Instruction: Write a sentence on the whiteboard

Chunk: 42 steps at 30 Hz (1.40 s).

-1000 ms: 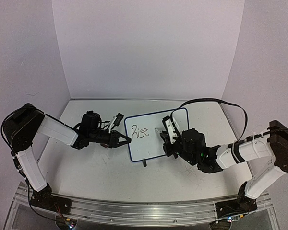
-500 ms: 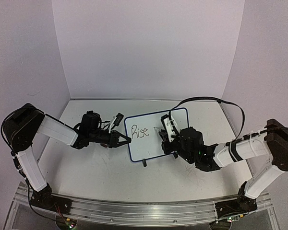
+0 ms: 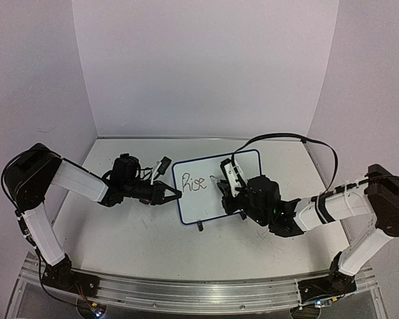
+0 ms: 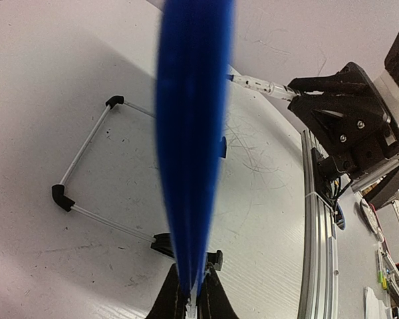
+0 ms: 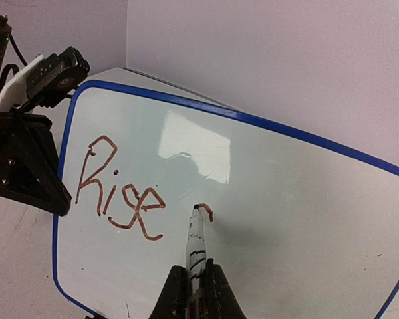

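The right gripper (image 5: 195,286) was closed on a marker (image 5: 197,239), tip touching the whiteboard (image 5: 299,199) straight ahead; the sentence (image 5: 120,196) (only "Rise" yet) lay ahead-left, its line running rightward. The left gripper (image 4: 194,296) pinched the board's edge.

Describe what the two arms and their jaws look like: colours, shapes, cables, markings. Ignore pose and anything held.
Both the left arm and the right arm have white link covers between bulky black joint housings. The jaws are black, angular, wedge-shaped plates with visible screws. A black cable loops over the right arm, and a green light glows on its wrist.
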Each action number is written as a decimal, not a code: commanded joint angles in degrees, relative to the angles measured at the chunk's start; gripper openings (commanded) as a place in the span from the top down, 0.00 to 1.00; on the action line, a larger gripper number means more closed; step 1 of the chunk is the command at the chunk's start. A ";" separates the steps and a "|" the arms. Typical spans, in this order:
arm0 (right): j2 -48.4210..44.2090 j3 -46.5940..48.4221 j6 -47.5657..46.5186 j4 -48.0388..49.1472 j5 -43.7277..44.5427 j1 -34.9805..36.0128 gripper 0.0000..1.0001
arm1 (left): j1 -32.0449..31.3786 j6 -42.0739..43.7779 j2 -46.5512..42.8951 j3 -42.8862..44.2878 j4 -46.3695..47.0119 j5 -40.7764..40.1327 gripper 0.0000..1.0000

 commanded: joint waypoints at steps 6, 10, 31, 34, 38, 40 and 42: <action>0.53 1.36 1.36 -0.64 -1.89 -0.05 1.00 | 0.33 1.49 -1.40 0.82 -3.39 -4.22 1.00; 0.30 0.90 1.86 -1.26 -1.69 0.20 1.00 | 0.33 1.49 -1.25 0.82 -3.40 -4.23 1.00; -1.66 -1.30 3.11 -3.61 -0.55 0.75 1.00 | 0.33 1.58 -1.28 0.67 -3.51 -4.53 1.00; -1.82 -1.39 3.11 -3.94 -0.54 0.74 1.00 | 0.31 1.61 -1.32 0.67 -3.54 -4.57 1.00; -2.07 -1.59 3.19 -4.24 -0.11 0.75 1.00 | 0.33 1.67 -1.45 0.54 -3.56 -4.65 1.00; -2.16 -1.59 3.25 -4.37 0.20 0.74 1.00 | 0.33 1.67 -1.53 0.55 -3.56 -4.66 1.00; -2.18 -1.66 3.29 -4.56 0.57 0.75 1.00 | 0.33 1.73 -1.65 0.42 -3.62 -4.70 1.00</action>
